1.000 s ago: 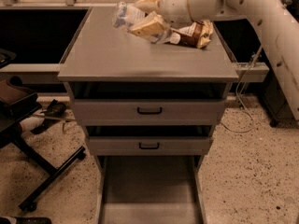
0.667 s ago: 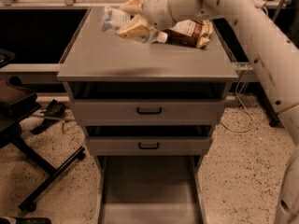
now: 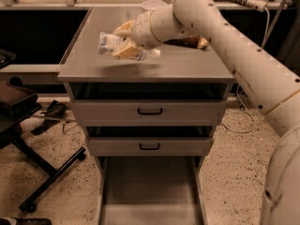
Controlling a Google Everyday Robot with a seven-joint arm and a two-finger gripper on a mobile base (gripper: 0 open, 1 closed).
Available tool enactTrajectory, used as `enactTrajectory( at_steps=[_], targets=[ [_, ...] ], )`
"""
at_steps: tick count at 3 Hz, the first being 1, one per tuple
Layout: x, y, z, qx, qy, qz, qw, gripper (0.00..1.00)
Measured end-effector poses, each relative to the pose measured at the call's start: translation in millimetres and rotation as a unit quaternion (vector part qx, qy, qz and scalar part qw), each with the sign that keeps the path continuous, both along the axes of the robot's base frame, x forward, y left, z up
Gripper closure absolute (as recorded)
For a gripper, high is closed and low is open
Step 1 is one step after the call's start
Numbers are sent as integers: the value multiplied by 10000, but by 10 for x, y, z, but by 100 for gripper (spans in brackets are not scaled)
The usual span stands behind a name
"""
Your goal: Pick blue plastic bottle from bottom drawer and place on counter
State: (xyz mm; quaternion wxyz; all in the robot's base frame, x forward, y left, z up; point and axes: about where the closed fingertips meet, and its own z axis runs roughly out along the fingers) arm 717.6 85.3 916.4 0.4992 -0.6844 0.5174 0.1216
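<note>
My gripper (image 3: 123,42) hangs over the left middle of the counter (image 3: 187,64), a little above its surface. It is shut on the blue plastic bottle (image 3: 111,42), which lies sideways between the tan fingers (image 3: 125,52). The pale blue-white label end points left and the clear end (image 3: 151,54) sticks out to the right. The bottom drawer (image 3: 150,186) stands pulled out below, its flat grey floor bare.
A crinkled yellow-brown snack bag (image 3: 194,41) lies at the back right of the counter, partly behind my arm. Two shallower drawers with black handles (image 3: 150,110) are slightly open. A black chair base (image 3: 42,172) stands on the speckled floor at the left.
My gripper has carried the bottle leftward and toward the front of the counter, away from the snack bag, and lower toward the surface.
</note>
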Motion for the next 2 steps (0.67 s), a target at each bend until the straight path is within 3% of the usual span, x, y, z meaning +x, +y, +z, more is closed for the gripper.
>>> enactTrajectory(
  at_steps=[1,2],
  targets=[
    [95,48,-328,-76,247,-114,9996,100],
    [95,48,-328,-76,247,-113,9996,100]
  ],
)
